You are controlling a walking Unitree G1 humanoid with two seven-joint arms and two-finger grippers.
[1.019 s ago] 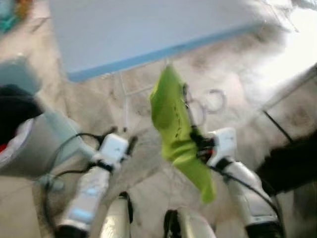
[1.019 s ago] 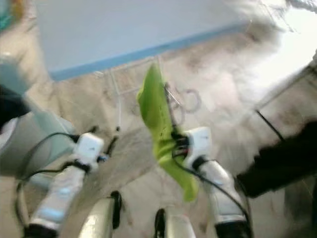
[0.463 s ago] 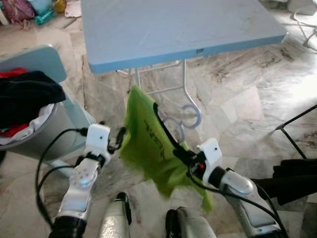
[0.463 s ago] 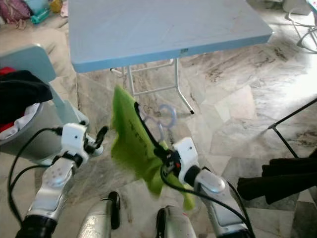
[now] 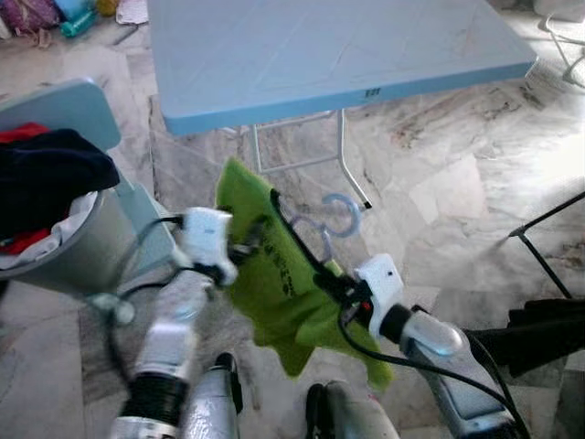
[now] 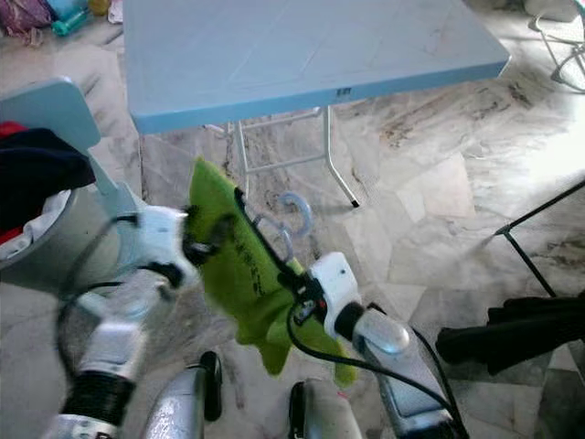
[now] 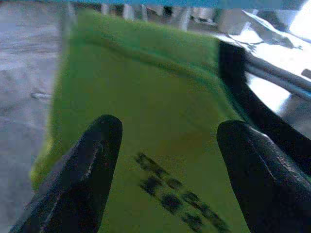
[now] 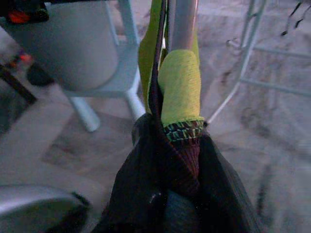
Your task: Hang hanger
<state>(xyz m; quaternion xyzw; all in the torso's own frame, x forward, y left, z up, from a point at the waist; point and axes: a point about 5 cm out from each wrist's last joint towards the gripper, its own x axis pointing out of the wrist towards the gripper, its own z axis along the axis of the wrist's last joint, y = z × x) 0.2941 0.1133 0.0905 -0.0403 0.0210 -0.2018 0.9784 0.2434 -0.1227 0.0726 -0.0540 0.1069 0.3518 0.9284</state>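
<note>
A lime-green garment (image 5: 274, 283) with dark print hangs on a pale blue-grey hanger (image 5: 342, 218). My right gripper (image 5: 336, 287) is shut on the hanger's lower shoulder, cloth included, and holds it tilted in the air in front of the table. In the right wrist view the fingers (image 8: 146, 160) pinch the cloth-wrapped hanger end (image 8: 180, 82). My left gripper (image 5: 249, 243) is at the garment's upper left edge. It is open in the left wrist view, its fingers (image 7: 87, 170) wide apart with the green cloth (image 7: 146, 97) right before them.
A light blue folding table (image 5: 329, 46) stands ahead on white metal legs (image 5: 352, 169). At my left a grey laundry basket (image 5: 64, 261) holds dark clothes (image 5: 46, 178). Dark cloth (image 5: 548, 329) and a thin black rod (image 5: 544, 224) are at the right. The floor is marble.
My left arm has swung right and up, bringing its gripper against the green garment. The right gripper still holds the hanger, shifted slightly left.
</note>
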